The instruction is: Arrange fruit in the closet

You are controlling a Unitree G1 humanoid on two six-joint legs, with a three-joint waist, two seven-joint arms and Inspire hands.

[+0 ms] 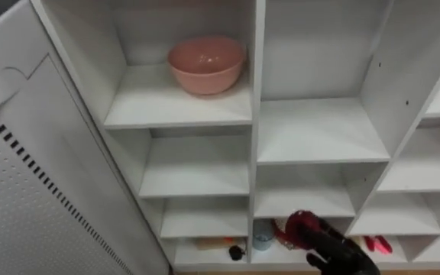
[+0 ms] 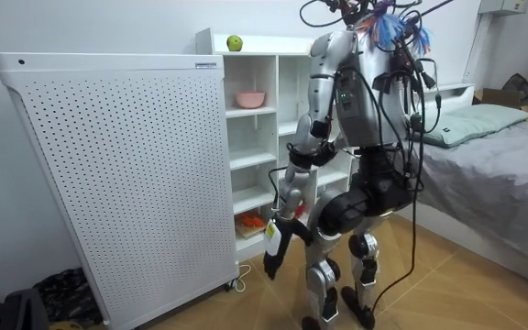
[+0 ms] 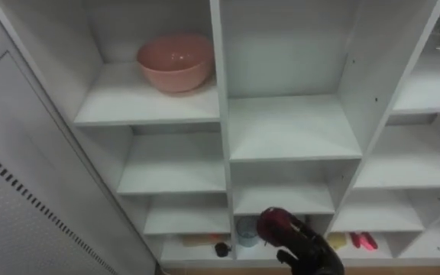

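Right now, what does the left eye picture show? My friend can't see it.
A white closet of open shelves, with the robot's right hand low down holding a round red fruit in front of the bottom shelf. A pink bowl sits on the upper left shelf, and a pale blue cup stands on the bottom one.

One pink bowl (image 1: 205, 64) is sitting well above the robot hand (image 1: 344, 252); one red fruit (image 1: 302, 226) (dark, round) is held in that hand.
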